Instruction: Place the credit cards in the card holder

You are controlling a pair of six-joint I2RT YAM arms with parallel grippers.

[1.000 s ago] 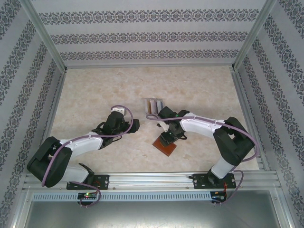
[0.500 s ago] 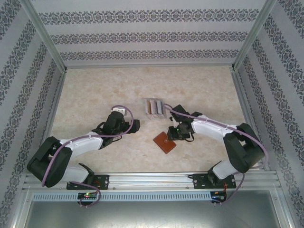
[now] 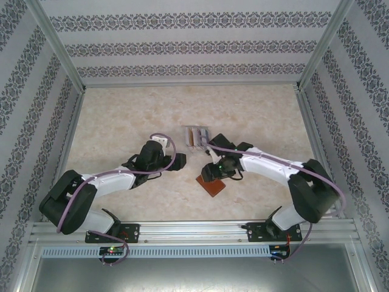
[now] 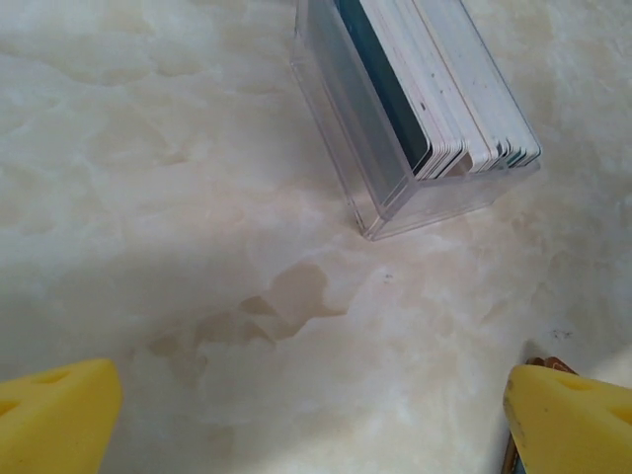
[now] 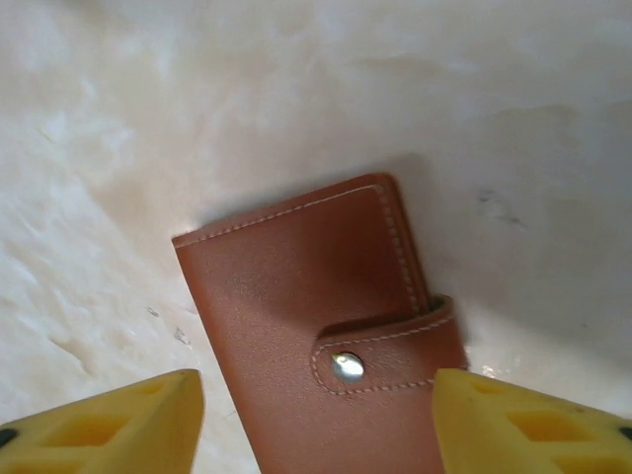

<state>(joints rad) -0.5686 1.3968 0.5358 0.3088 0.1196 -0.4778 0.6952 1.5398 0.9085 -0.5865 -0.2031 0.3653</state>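
The card holder (image 5: 306, 316) is a reddish-brown leather wallet lying flat on the table, its snap tab fastened. In the top view the card holder (image 3: 212, 187) lies in front of the right arm. My right gripper (image 5: 316, 425) hovers open just above it, one yellow finger on each side, touching nothing. The credit cards (image 4: 434, 89) stand on edge, pale and bluish, packed in a clear box (image 4: 370, 183). From above, the credit cards (image 3: 196, 137) are behind the wallet. My left gripper (image 4: 314, 425) is wide open over bare table, a little short of the box.
The beige marble tabletop (image 3: 121, 121) stretches to the left and back. Patterned walls with aluminium posts close it in on three sides. A metal rail (image 3: 194, 230) carries both arm bases at the near edge.
My right gripper has swung back left from beside the wallet to over it, and its jaws have spread wider. The left arm has edged slightly right, toward the card box.
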